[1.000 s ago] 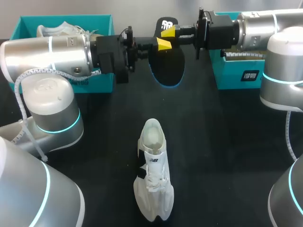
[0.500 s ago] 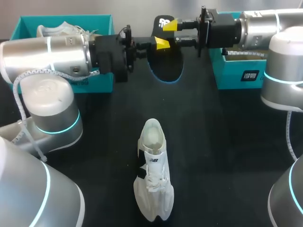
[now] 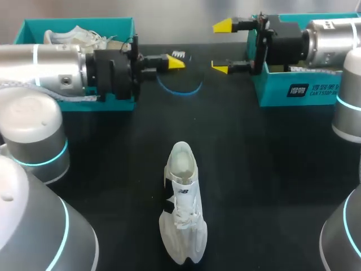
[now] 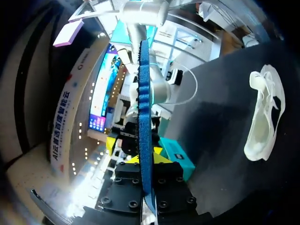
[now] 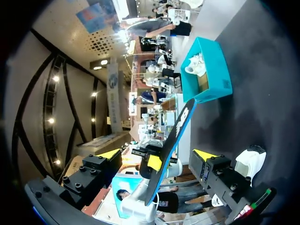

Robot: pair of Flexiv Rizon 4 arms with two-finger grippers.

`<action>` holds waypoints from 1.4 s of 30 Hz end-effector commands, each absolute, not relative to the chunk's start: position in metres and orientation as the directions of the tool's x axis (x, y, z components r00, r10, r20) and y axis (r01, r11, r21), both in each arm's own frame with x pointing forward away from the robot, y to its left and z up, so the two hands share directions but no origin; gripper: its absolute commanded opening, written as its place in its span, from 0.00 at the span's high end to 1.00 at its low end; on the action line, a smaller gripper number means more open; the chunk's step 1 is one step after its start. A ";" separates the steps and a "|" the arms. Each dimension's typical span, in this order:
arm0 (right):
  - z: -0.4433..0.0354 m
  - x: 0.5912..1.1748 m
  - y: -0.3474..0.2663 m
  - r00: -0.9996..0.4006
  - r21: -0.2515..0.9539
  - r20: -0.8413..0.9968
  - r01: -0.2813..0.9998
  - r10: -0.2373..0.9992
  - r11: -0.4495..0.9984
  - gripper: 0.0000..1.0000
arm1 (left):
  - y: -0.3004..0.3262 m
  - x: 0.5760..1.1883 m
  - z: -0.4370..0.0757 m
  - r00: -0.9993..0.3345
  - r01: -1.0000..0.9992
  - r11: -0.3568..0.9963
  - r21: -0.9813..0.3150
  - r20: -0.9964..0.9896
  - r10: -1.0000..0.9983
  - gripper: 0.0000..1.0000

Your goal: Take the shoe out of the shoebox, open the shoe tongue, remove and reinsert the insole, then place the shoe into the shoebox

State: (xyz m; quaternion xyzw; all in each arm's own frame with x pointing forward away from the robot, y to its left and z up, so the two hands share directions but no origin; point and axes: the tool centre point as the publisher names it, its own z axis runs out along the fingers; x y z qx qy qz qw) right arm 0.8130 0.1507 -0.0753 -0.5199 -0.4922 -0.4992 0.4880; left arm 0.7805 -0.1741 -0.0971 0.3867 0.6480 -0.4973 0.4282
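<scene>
A white shoe [image 3: 181, 206] lies on the black table [image 3: 271, 169], toe toward the near edge, and shows off to the side in the left wrist view [image 4: 262, 117]. The black insole with a blue rim [image 3: 179, 78] hangs in the air at the back middle. My left gripper [image 3: 172, 62] is shut on it. Seen edge-on, the insole [image 4: 143, 112] rises straight from between that gripper's fingers. My right gripper [image 3: 221, 47] stands open, just right of the insole and apart from it. From its wrist, the insole [image 5: 174, 136] is ahead of the open fingers [image 5: 204, 154].
A teal shoebox [image 3: 121, 96] with another white shoe [image 3: 70, 35] in it stands at the back left, behind my left arm. A second teal box [image 3: 282, 90] stands at the back right, under my right arm. The first box [image 5: 206, 70] also shows ahead of the right gripper.
My right gripper has opened, let go of the insole and drawn back to the right. My left arm has pulled the insole left and a little nearer the front.
</scene>
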 end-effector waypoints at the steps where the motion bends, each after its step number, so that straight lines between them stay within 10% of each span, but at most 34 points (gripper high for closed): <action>1: -0.071 0.802 0.138 0.032 -0.030 0.999 0.998 0.032 -0.059 0.00 | -0.150 0.768 -0.097 -0.619 0.782 0.153 -0.604 -0.782 0.076 1.00; 15: -0.071 0.802 0.138 0.032 -0.030 0.999 0.998 0.032 -0.059 0.00 | -0.154 0.766 -0.099 -0.650 0.752 0.202 -0.627 -0.757 0.070 1.00; 25: -0.071 0.802 0.138 0.032 -0.030 0.999 0.998 0.032 -0.059 0.00 | -0.147 0.772 -0.103 -0.974 -0.101 0.154 -0.983 0.066 -0.216 1.00; 38: -0.071 0.802 0.138 0.032 -0.030 0.999 0.998 0.032 -0.059 0.00 | -0.149 0.769 -0.103 -0.963 0.040 0.256 -0.966 -0.105 -0.247 1.00; 42: -0.071 0.802 0.138 0.032 -0.030 0.999 0.998 0.032 -0.059 0.00 | -0.160 0.759 -0.112 -0.977 -0.162 0.241 -0.957 0.120 -0.179 1.00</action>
